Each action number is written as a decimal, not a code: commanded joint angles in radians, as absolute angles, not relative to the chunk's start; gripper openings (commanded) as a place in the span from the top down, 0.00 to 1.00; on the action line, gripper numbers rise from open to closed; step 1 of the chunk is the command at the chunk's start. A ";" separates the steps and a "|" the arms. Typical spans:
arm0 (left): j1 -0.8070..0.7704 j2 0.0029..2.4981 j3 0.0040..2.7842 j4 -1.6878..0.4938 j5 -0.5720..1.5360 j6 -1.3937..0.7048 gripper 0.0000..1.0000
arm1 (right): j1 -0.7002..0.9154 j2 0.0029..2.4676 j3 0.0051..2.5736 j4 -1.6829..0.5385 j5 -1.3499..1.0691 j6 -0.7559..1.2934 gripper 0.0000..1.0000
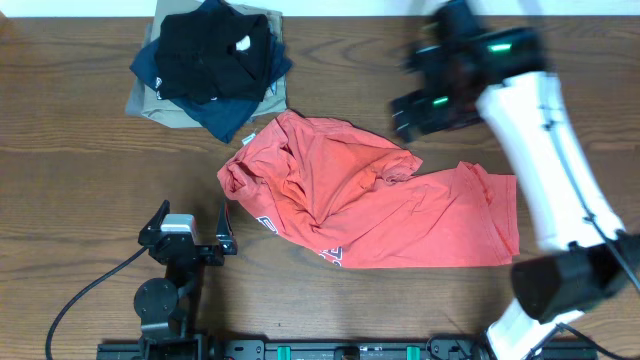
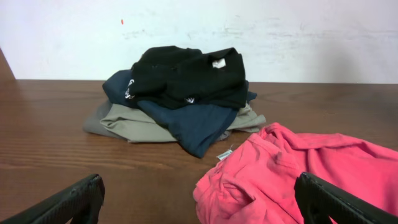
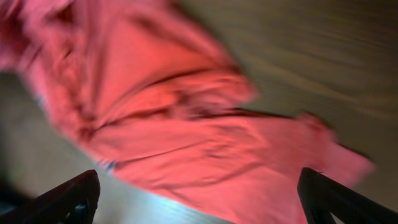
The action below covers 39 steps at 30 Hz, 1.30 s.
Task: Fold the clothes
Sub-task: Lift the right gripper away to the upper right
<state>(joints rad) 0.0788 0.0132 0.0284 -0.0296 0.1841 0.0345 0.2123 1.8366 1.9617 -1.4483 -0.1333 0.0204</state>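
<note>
In the middle of the wood table (image 1: 60, 180) the red-orange T-shirt (image 1: 380, 205) lies all crumpled: bunched up at the left, flatter at the right, w/ a bit of white lettering (image 1: 331, 255) at its front edge. Left gripper (image 1: 193, 218) is held up near the shirt's left front, jaws wide apart, nothing in them. Right gripper (image 1: 435, 105) is up by the shirt's back right, blurry, jaws also wide apart & empty. Back left: a pile of black, navy & khaki clothes (image 1: 210, 65), just beside the shirt's back corner

Stacked garments (image 1: 210, 60) crowd the T-shirt (image 1: 370, 210); open table (image 1: 70, 190) lies left.
</note>
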 commanded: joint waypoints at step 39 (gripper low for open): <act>0.085 0.011 0.004 -0.051 0.191 0.048 0.02 | -0.290 1.835 1.608 -1.160 -0.105 0.478 0.01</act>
